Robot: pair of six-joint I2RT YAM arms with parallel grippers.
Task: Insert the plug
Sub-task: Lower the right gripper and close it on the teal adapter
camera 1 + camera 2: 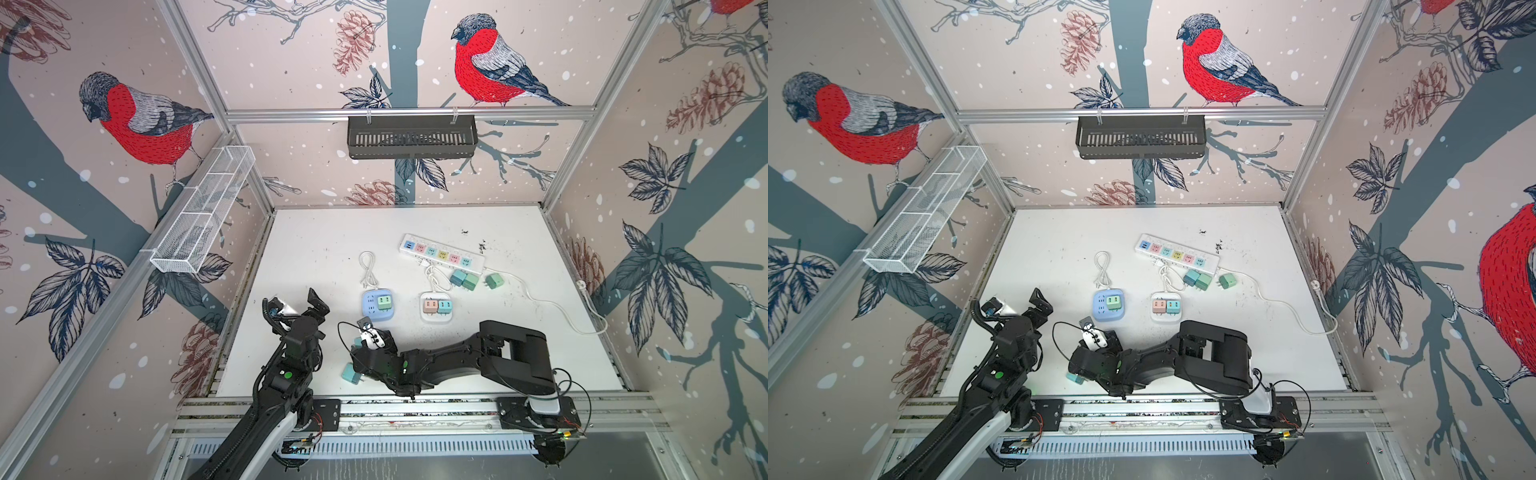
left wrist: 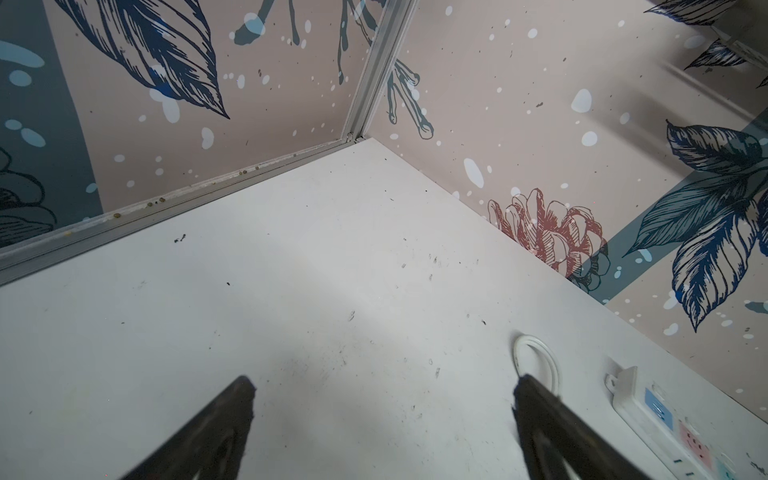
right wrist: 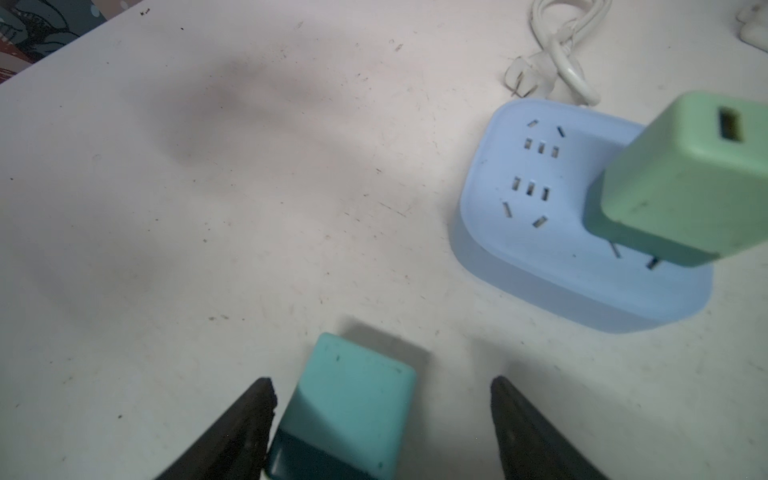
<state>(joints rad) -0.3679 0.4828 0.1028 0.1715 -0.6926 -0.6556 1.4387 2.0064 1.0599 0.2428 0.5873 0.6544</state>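
The teal plug (image 3: 349, 407) lies on the tabletop (image 3: 208, 208) between the right gripper's (image 3: 382, 385) open jaws, close against one; the left gripper's (image 2: 384, 383) jaws are open too.

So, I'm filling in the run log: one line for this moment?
right gripper: open, straddling teal plug | left gripper: open, empty | blue socket block: holds green plug

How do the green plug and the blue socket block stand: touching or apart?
Touching. The right wrist view shows the green plug standing with its prongs in the slots of the blue socket block.
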